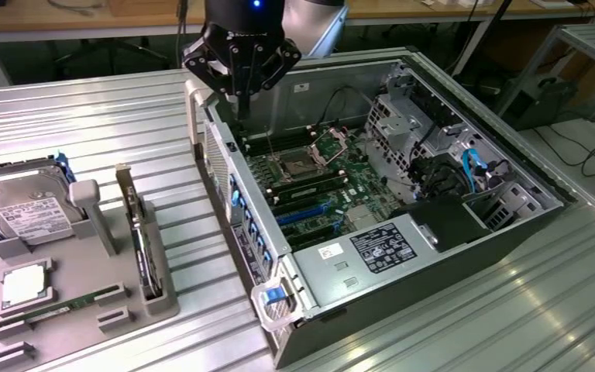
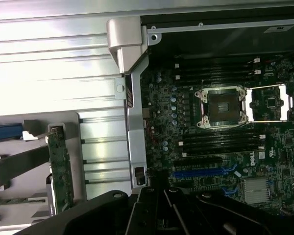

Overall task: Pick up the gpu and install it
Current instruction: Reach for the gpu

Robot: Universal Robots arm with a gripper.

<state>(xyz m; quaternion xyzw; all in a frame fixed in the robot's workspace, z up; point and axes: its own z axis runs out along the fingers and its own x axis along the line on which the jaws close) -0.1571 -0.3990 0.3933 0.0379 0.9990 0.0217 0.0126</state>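
Note:
The gpu stands edge-on in a slot of the grey holder on the exterior view's left, its green card thin from above and its metal bracket at the far end. In the wrist view the gpu shows as a green strip beside the case wall. My gripper hangs over the far left corner of the open computer case, well away from the gpu. Its fingers are shut together with nothing between them. The black gripper sits over the motherboard's edge.
The holder also carries a silver hard drive, a CPU and a RAM stick. Inside the case lie the motherboard with its open CPU socket, blue card slots and a blue cable. Ribbed metal table surrounds everything.

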